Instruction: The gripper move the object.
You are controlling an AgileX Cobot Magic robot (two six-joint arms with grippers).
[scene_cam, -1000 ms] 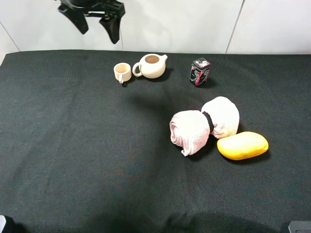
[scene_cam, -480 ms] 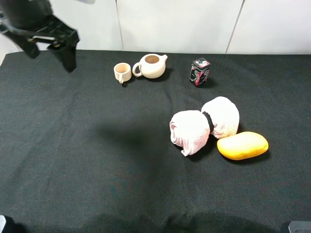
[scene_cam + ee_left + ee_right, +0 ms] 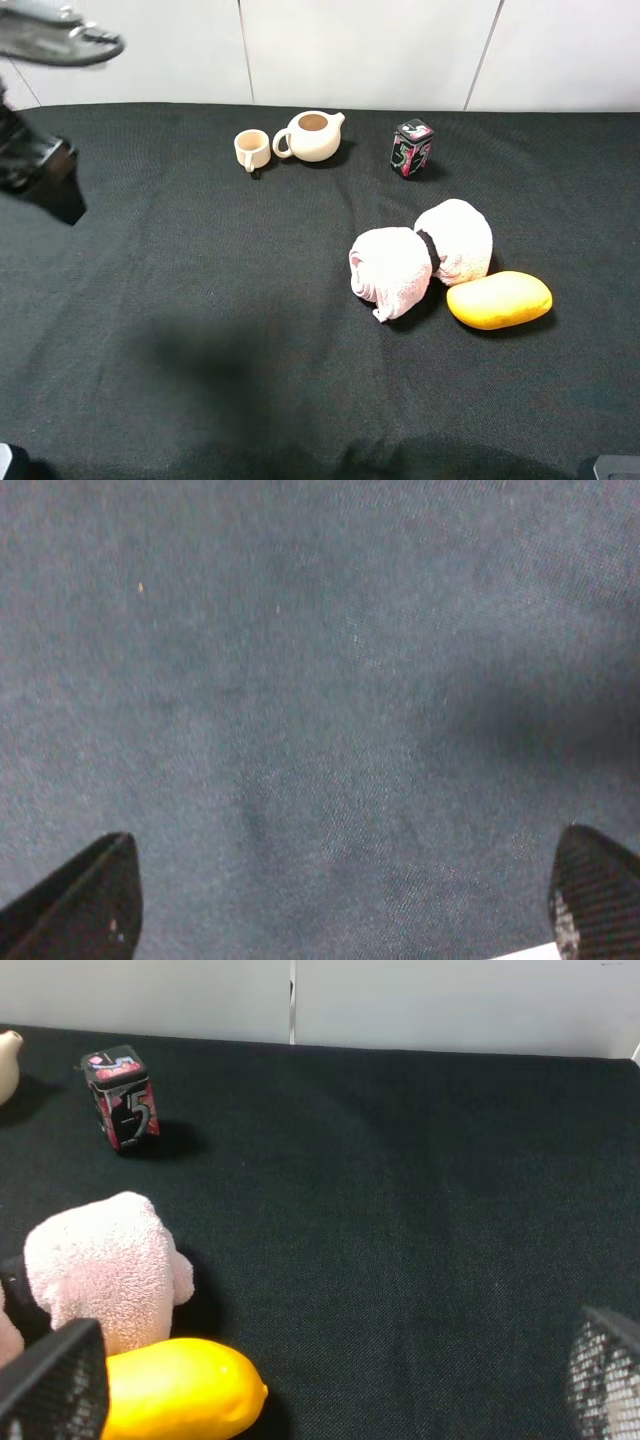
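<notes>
Counting what's sitting on the black cloth (image 3: pixel 250 300): one cup (image 3: pixel 251 149), one teapot (image 3: pixel 313 136), one little printed tin (image 3: pixel 411 148), two rolled pink towels (image 3: pixel 392 270) and (image 3: pixel 457 240) lying side by side and touching, and one yellow mango (image 3: pixel 499 299) tucked just beside the right-hand roll. Compared with half a second ago, my left gripper (image 3: pixel 330 910) is no longer hanging near the back left of the cloth; it's swinging out to the far left edge of the high view and coming out blurry there, while everything on the cloth is sitting exactly where it was. My left fingers (image 3: pixel 85 900) are spread wide, one tip poking in at each side of the wrist picture with nothing but bare cloth between them (so I'm carrying nothing). My right gripper (image 3: pixel 330 1380) is looking spread too, with one tip (image 3: pixel 55 1380) at each lower corner of its view, the mango and a towel roll lying in front of it. The cup is a small cream-beige thing, standing upright with a darker brownish inside, sitting near the back of the cloth, close to the teapot's left but not touching it, and well apart from my left fingers.
</notes>
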